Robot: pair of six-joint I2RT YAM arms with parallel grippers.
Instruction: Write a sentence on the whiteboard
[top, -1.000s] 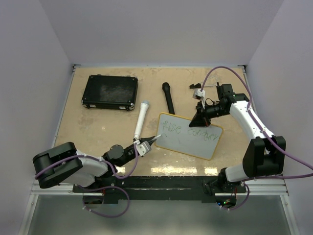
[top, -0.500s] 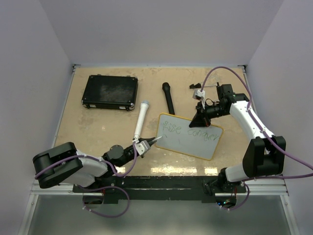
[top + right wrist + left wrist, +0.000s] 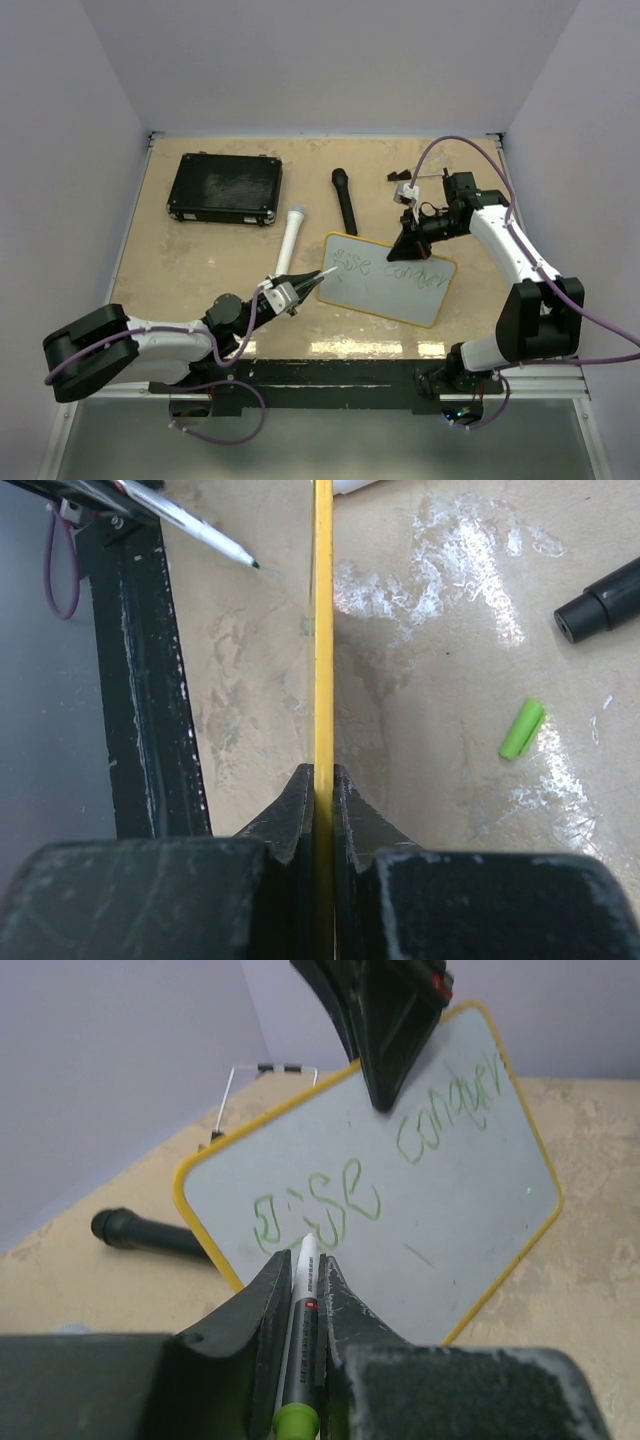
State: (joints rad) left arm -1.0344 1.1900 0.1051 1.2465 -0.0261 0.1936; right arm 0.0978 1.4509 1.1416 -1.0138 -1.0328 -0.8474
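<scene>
Left arm moved higher — left tool [image 3: 297, 292] clamps marker [image 3: 303, 1290] at whiteboard [image 3: 400, 290] edge; right tool [image 3: 322, 780] pinches rim.

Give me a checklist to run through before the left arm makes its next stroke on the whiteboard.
1. Left tool shut on the marker: ok.
2. Right tool shut on the rim of the whiteboard: ok.
3. Marker tip bare, with the green cap off and lying on the table: ok.
4. Tip touching the whiteboard: cannot tell. It sits over the first green word.
5. Blank room below the words for more writing: ok.
</scene>
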